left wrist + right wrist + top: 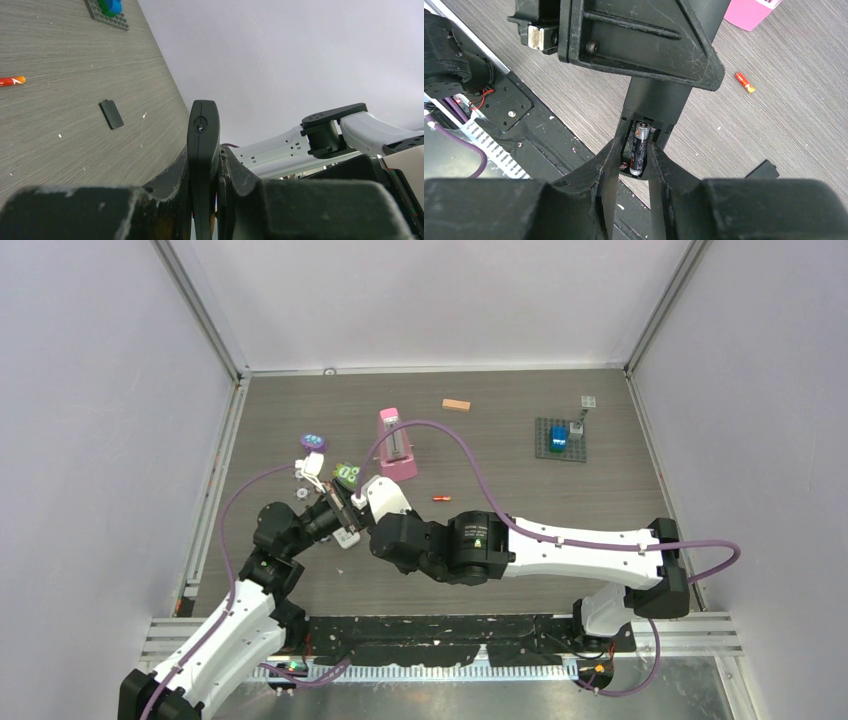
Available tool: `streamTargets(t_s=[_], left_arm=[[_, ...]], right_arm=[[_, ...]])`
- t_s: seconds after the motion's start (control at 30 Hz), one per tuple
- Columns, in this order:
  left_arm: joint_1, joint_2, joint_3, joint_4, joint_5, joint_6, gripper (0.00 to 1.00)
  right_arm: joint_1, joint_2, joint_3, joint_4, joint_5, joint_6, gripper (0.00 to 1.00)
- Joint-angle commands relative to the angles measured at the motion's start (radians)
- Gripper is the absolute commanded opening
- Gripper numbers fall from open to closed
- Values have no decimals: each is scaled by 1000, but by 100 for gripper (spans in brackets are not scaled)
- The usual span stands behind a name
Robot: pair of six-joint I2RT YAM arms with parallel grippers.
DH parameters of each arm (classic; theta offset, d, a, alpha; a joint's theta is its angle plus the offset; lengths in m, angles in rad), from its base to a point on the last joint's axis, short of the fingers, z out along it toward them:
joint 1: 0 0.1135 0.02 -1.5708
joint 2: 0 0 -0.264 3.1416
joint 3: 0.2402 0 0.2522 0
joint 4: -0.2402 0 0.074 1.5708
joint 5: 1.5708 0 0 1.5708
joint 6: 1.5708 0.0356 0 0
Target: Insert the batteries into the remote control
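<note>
My left gripper (205,156) is shut on the black remote control (202,125), seen edge-on between its jaws. In the right wrist view the remote (659,95) shows its open battery bay, with one dark, silver-ended battery (640,145) lying in it and a spring in the slot beside it. My right gripper (633,145) is open, its fingertips on either side of the bay's end, gripping nothing. A red-and-orange battery (745,82) lies loose on the table (441,498) to the right of both grippers (345,512).
The black battery cover (111,114) lies flat on the table (764,170). A pink box (397,445), a tan block (456,405), a grey baseplate with bricks (561,438) and small purple (314,443) and green (347,474) items sit farther back.
</note>
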Motion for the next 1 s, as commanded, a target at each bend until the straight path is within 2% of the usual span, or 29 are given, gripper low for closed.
streamTargets(t_s=[0.0,0.13,0.2,0.37,0.5,0.63,0.73,0.9,0.97], left_arm=[[1,-6,40,15,2,21,0],[1,-7,42,19,9,19,0],[1,-9,41,18,11,19,0],[1,-10,44,20,15,15,0],[1,-10,48,23,16,10,0],[1,-12,51,26,18,7,0],[1,-13,55,27,24,4,0],[1,-22,60,26,31,0,0],[1,-23,61,24,30,-1,0]], right_arm=[[-4,-33,-4,21,35,14,31],[-10,-21,-6,19,32,16,18],[-11,-16,-6,14,32,20,16],[-13,5,-3,6,29,20,17],[-13,23,1,7,18,19,25],[-15,36,-2,7,16,20,28],[-19,43,-15,6,20,23,24],[-26,46,-33,5,41,34,11],[-27,48,-34,-2,54,38,10]])
